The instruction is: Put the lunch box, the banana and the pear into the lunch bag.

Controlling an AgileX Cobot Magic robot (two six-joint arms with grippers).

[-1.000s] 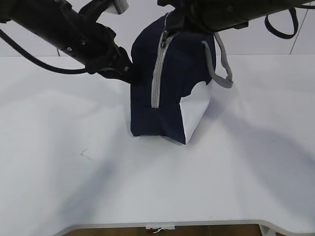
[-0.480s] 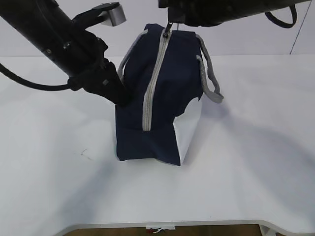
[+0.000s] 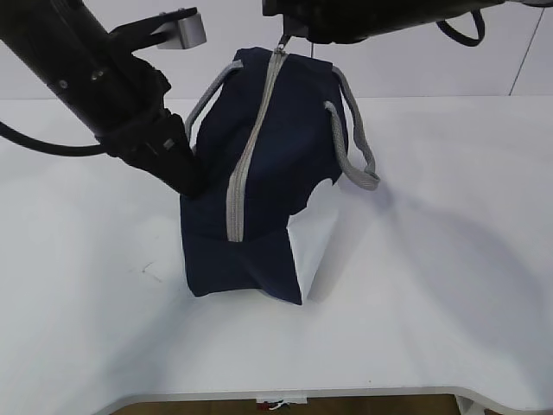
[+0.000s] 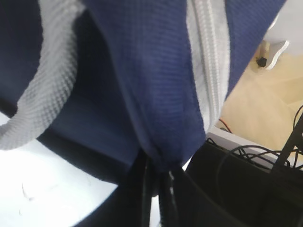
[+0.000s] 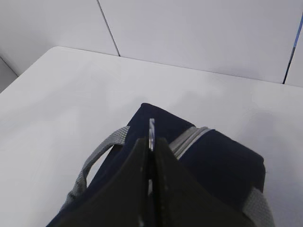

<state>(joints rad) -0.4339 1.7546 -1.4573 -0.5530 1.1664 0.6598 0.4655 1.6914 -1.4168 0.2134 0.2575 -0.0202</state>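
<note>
Both my grippers are clamped on the lunch bag (image 3: 259, 173), which stands zipped in the middle of the white table (image 3: 432, 303).

From the exterior view, my left gripper (image 3: 192, 183) comes in from ten o'clock and its fingers are pinched together on a fold of the bag's navy fabric at the left side; the left wrist view shows that fold caught between the closed jaws, beside the grey zipper strip (image 4: 208, 61). My right gripper (image 5: 150, 142) reaches in from one o'clock, jaws pressed together on the small metal zipper pull (image 5: 151, 130) at the bag's top end. A grey webbing handle (image 3: 354, 147) droops toward three o'clock, and the white lower panel (image 3: 309, 246) faces me. I can read no brand, label or writing on anything.
</note>
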